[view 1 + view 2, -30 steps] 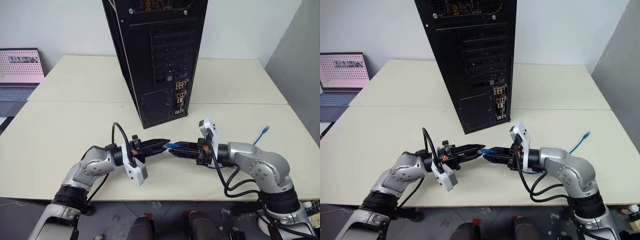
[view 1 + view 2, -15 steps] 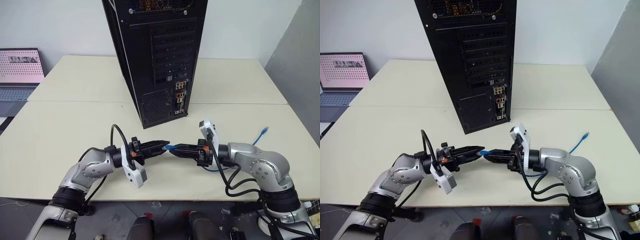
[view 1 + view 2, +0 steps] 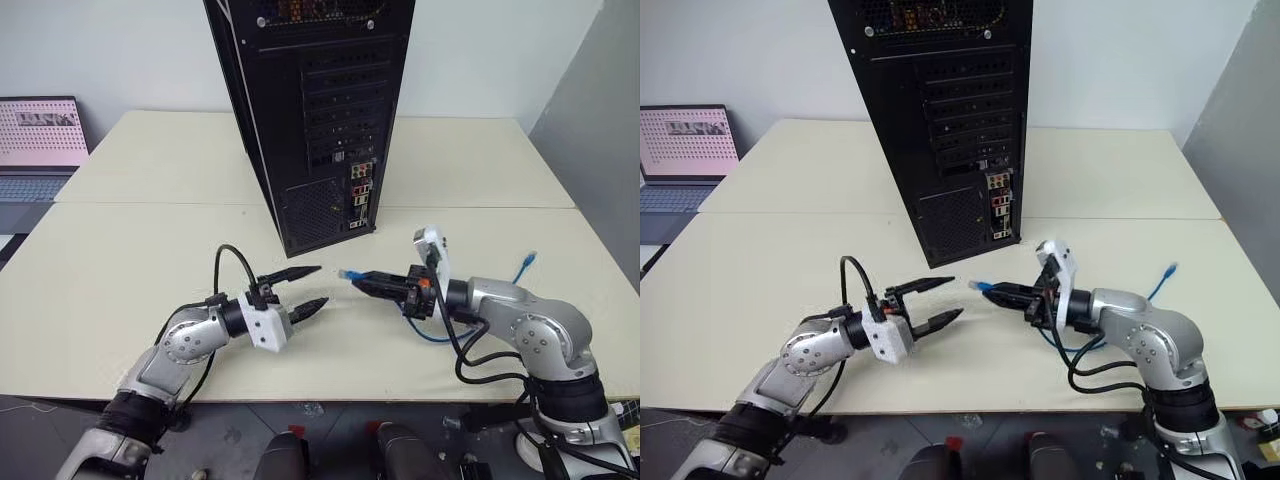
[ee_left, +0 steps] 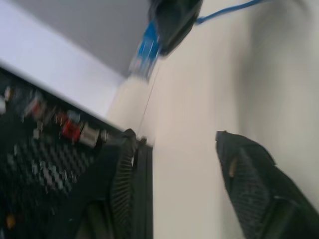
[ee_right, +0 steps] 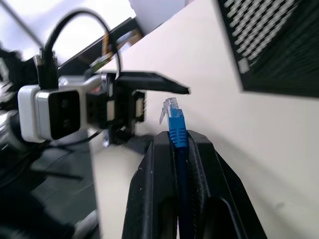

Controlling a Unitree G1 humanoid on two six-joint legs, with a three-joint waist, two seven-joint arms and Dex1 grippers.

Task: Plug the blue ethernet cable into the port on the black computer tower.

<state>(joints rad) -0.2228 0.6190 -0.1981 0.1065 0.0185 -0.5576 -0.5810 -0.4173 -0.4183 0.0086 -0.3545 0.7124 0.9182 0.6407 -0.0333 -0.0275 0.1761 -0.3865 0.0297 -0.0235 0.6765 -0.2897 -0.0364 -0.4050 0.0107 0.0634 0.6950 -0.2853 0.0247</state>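
Note:
The black computer tower (image 3: 310,110) stands upright at mid table, its rear connector strip (image 3: 360,195) facing me; I cannot single out the port in it. My right gripper (image 3: 364,282) is shut on the blue ethernet cable (image 5: 177,130), whose clear plug (image 3: 346,273) sticks out past the fingertips, level and pointing left, short of the tower. The rest of the cable loops behind the right wrist (image 3: 432,336) to its far plug (image 3: 531,259) on the table. My left gripper (image 3: 310,287) stands open just left of the plug, apart from it, holding nothing.
A laptop with a pink screen (image 3: 40,140) sits at the far left edge. A seam between two tabletops (image 3: 150,204) runs across at the tower's base. A grey wall (image 3: 600,150) rises on the right.
My left gripper has let go of the plug end, opened and rolled its wrist. The right gripper, still shut on the cable, has shifted right and toward the tower.

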